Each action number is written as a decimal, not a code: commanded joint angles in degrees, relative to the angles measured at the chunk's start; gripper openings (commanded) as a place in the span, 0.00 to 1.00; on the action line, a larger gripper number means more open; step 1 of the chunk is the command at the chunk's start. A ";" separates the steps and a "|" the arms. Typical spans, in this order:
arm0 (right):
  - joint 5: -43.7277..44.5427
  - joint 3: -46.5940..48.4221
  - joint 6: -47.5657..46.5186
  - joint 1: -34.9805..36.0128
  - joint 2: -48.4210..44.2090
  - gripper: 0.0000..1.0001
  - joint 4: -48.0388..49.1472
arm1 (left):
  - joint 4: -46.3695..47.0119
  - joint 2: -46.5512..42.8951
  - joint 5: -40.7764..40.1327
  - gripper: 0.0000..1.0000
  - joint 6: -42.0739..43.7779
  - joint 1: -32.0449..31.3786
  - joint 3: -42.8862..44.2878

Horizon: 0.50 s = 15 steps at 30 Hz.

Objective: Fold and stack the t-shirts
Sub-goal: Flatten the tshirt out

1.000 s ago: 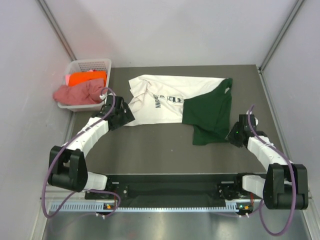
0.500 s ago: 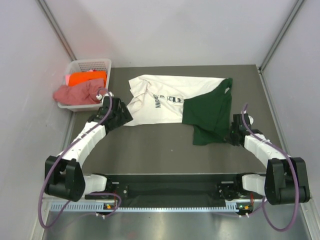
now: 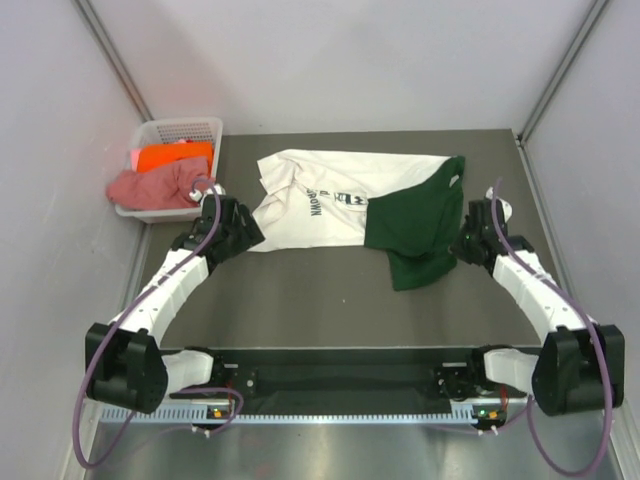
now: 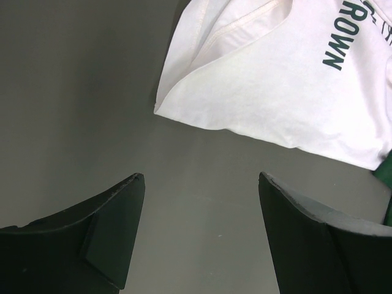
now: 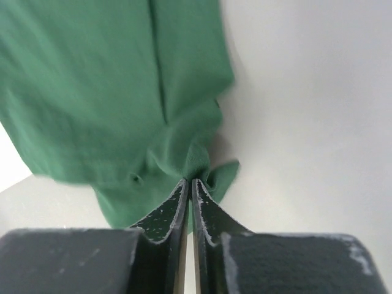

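Note:
A white t-shirt with dark lettering (image 3: 320, 200) lies spread on the dark table, its green part (image 3: 415, 225) folded over the right side. My right gripper (image 3: 462, 247) (image 5: 189, 181) is shut on the right edge of that green cloth (image 5: 122, 98), which puckers at the fingertips. My left gripper (image 3: 245, 232) (image 4: 199, 177) hovers open just off the shirt's lower left corner (image 4: 168, 104), with bare table between its fingers. An orange t-shirt (image 3: 173, 157) and a dusty pink t-shirt (image 3: 155, 185) lie bunched in the basket.
The white lattice basket (image 3: 195, 127) stands at the table's back left corner, the pink shirt hanging over its left rim. Grey walls close in the back and both sides. The arms' base rail (image 3: 340, 385) runs along the near edge.
My right gripper moved up to the green cloth's right edge and shut on it. The green flap's lower edge shifted slightly. The left gripper edged a little and stayed open.

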 commanded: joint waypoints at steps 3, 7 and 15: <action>-0.28 10.61 -1.19 0.55 13.37 0.24 1.51 | 2.29 1.05 0.87 0.80 -0.51 0.29 2.36; -0.28 11.78 -2.16 0.47 15.68 0.72 0.72 | 2.47 1.94 2.10 0.82 -0.16 0.29 2.71; 1.04 3.17 -5.67 -2.26 4.43 0.72 2.30 | 3.70 0.89 2.01 0.82 0.37 0.29 1.48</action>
